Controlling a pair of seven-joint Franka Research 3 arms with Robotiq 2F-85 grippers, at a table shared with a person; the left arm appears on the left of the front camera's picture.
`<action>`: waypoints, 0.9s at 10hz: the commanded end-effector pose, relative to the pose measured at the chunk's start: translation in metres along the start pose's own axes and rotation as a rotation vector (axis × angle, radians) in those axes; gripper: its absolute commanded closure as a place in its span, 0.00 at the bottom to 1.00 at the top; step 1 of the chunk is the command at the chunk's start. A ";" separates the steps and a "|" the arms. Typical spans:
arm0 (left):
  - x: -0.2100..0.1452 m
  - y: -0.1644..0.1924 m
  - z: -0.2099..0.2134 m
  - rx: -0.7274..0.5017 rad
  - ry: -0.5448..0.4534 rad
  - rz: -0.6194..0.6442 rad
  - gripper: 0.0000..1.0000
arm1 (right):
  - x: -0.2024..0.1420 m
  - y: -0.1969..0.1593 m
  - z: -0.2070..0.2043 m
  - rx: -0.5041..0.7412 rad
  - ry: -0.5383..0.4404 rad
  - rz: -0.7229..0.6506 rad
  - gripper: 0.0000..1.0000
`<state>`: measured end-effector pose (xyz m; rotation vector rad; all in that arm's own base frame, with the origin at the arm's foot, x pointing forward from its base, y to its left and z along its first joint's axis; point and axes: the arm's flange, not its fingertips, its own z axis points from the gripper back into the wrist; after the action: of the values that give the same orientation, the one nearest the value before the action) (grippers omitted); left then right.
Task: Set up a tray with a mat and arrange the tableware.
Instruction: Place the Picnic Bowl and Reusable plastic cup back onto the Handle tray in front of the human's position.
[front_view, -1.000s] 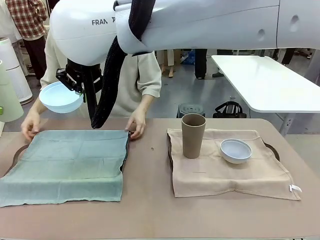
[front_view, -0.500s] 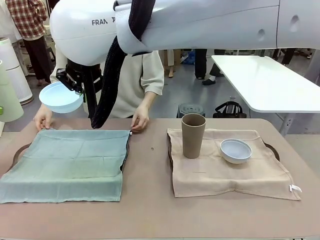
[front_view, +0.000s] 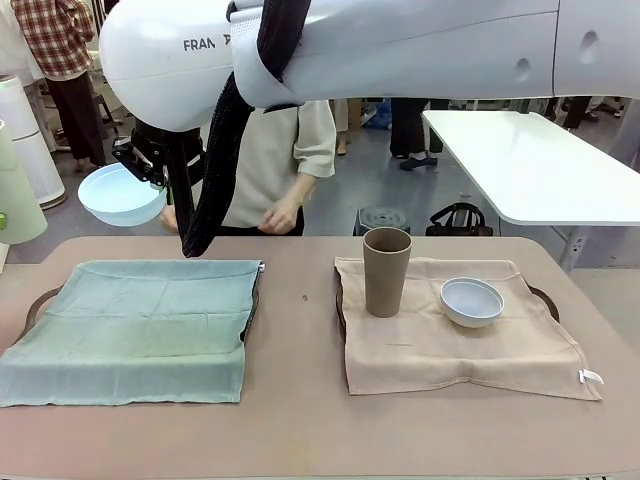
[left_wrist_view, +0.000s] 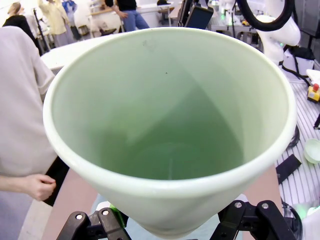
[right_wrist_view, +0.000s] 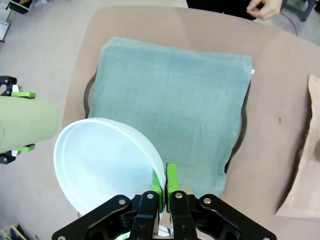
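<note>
Person's hand (front_view: 280, 215) just left the green mat (front_view: 140, 325); our right gripper (right_wrist_view: 163, 186) pinches the bowl (right_wrist_view: 102, 162), left gripper (left_wrist_view: 172, 222) grasps the green cup (left_wrist_view: 170, 125). We can place.

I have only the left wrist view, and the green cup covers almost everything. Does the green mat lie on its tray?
Observer: Yes, the green mat lies flat over the left tray.
Operator: What does the right arm hold?
Observer: Its fingers pinch the rim of the light blue bowl, in the air beside your pale green cup.
Operator: And on the right side?
Observer: The brown cup and the bluish-white bowl stand on a beige mat.
</note>
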<state>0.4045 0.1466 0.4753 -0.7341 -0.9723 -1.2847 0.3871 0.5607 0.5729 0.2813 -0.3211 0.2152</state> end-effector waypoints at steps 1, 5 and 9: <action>0.002 -0.001 0.001 0.002 0.001 -0.018 0.45 | 0.001 0.002 -0.001 -0.009 -0.016 0.014 0.97; -0.012 0.001 -0.018 -0.040 -0.011 0.005 0.19 | 0.002 -0.038 -0.041 0.006 0.078 -0.096 0.95; -0.051 0.009 -0.083 -0.109 0.042 0.003 0.19 | -0.020 -0.074 -0.085 0.005 0.129 -0.153 0.95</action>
<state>0.4199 0.1011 0.4060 -0.8100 -0.8769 -1.3283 0.4255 0.5235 0.4743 0.2567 -0.1638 0.0853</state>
